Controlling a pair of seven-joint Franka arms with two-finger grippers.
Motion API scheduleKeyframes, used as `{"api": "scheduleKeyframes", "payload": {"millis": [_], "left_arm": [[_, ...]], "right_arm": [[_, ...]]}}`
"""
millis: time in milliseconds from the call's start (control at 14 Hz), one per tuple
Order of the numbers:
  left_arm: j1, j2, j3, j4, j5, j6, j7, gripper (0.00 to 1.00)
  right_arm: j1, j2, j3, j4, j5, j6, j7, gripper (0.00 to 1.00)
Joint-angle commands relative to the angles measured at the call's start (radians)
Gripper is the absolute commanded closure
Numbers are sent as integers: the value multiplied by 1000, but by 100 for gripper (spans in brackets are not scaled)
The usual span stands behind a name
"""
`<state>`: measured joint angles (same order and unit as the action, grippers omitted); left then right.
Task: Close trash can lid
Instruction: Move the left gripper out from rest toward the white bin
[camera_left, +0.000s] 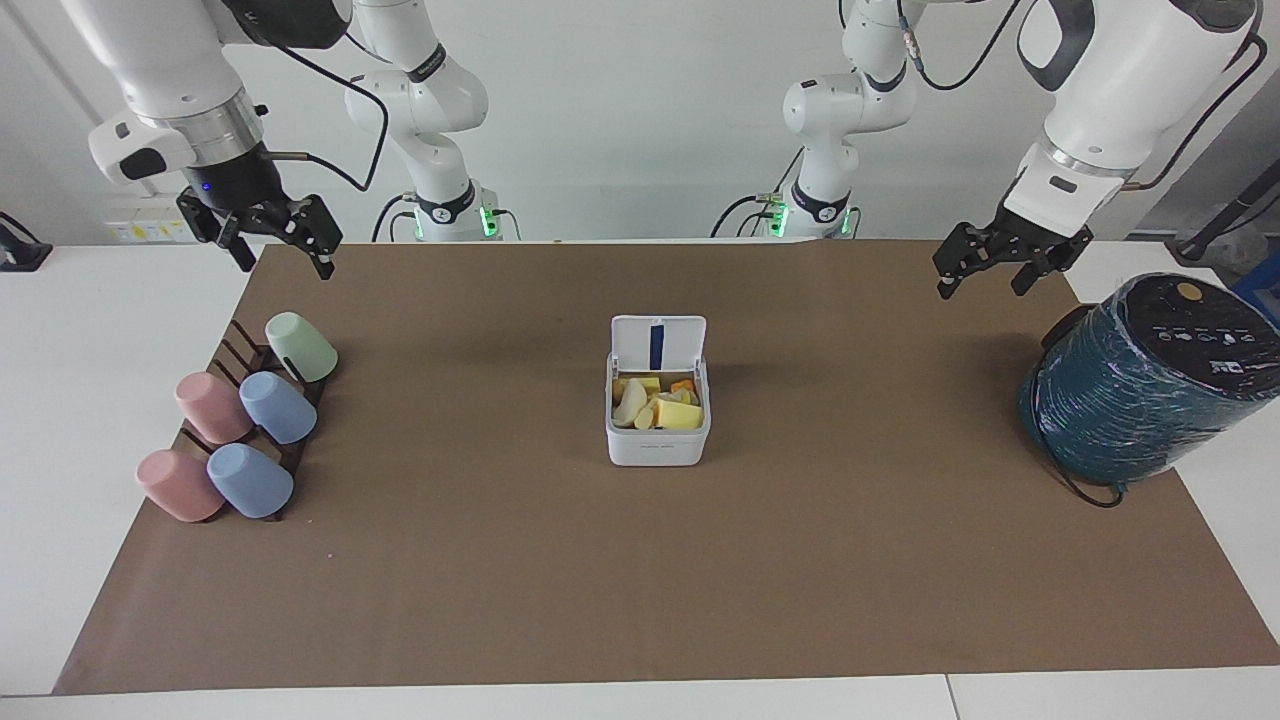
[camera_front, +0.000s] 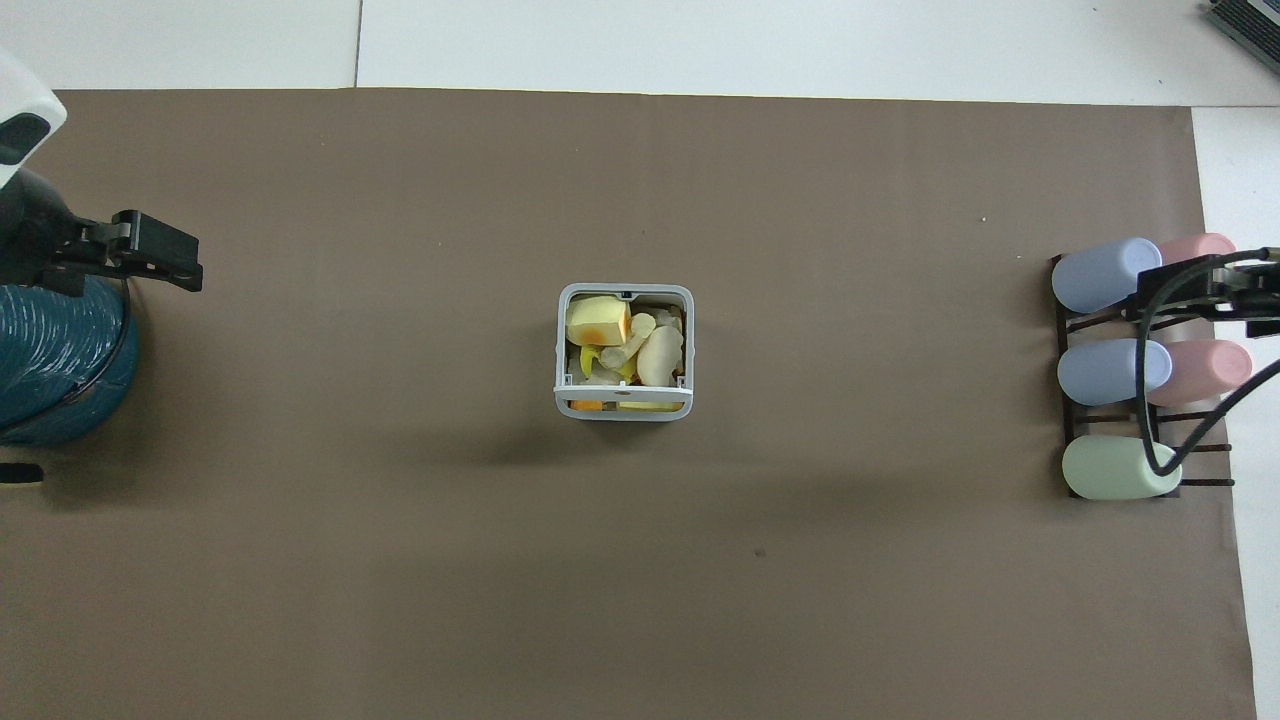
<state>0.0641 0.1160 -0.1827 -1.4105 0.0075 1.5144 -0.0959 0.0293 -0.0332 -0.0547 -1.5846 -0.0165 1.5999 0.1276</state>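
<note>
The trash can (camera_left: 657, 448) is a small white square box in the middle of the brown mat, filled with yellow, white and orange scraps; it also shows in the overhead view (camera_front: 560, 350). Its lid (camera_left: 658, 343) stands open and upright on the side nearer the robots, blue strip showing; from overhead the lid (camera_front: 625, 410) is seen edge-on. My left gripper (camera_left: 982, 288) hangs open and empty in the air beside the teal cylinder, well apart from the can; it shows in the overhead view (camera_front: 165, 258). My right gripper (camera_left: 287, 268) hangs open and empty over the cup rack (camera_front: 1240, 290).
A large teal wrapped cylinder (camera_left: 1140, 385) with a black cable stands at the left arm's end of the mat. A dark rack (camera_left: 235, 350) holding several pink, blue and green cups lies at the right arm's end.
</note>
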Motion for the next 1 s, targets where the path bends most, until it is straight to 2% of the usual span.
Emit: {"api": "scheduleKeyframes", "payload": {"millis": [0, 429, 929], "left_arm": [[9, -33, -6, -42, -15, 7, 16, 0], [-21, -55, -20, -85, -15, 33, -8, 0], [-179, -162, -20, -303, -46, 164, -258, 0]], "right_arm": [[-9, -28, 4, -26, 18, -8, -22, 0], [-9, -27, 4, -26, 18, -8, -22, 0], [-8, -27, 4, -26, 18, -8, -23, 0]]}}
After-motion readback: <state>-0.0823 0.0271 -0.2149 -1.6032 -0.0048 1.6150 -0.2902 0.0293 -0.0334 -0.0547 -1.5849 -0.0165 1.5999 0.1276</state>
